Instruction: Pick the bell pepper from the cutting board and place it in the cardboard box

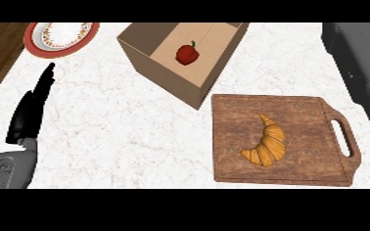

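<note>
Head view: the pepper [188, 54], red with its stem up, is seen lying inside the open box [173, 80] at the far middle of the marbled bench [115, 122]. The board [239, 112] is placed near right, just beside the box; a croissant [267, 143] is carried on it. The left robot hand [30, 108] is held at the left edge, fingers straight and empty. A plate [61, 36] is noted far left. The right robot hand is not seen.
</note>
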Robot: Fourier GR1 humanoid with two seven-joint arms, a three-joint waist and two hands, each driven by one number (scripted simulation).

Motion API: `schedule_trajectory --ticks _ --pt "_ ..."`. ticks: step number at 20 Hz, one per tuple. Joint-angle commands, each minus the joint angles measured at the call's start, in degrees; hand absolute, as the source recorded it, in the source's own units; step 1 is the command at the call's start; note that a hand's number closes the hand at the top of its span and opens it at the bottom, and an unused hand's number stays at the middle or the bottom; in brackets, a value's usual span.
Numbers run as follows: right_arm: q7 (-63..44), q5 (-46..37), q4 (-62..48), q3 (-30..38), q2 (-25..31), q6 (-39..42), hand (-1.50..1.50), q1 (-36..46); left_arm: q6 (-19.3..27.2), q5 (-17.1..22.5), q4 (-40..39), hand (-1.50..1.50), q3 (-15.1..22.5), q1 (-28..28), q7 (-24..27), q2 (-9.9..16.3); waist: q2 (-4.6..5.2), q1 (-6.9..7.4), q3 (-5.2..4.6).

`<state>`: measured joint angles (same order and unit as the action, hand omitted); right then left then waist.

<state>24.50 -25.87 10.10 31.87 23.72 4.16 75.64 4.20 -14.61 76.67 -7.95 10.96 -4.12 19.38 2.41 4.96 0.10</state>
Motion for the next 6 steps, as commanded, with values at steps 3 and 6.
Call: schedule_trajectory --ticks 3,6 --pt "3.6 -1.31 -0.96 -1.22 7.12 8.12 -1.5 -3.91 1.06 -0.63 0.37 0.0 1.14 -0.95 0.68 -2.0 0.05 -0.08 0.06" --pt "3.37 -2.44 -0.83 -2.28 9.8 10.62 -1.5 -3.08 -1.32 1.46 -1.06 0.0 -1.37 1.46 0.13 0.81 0.31 0.24 0.06"
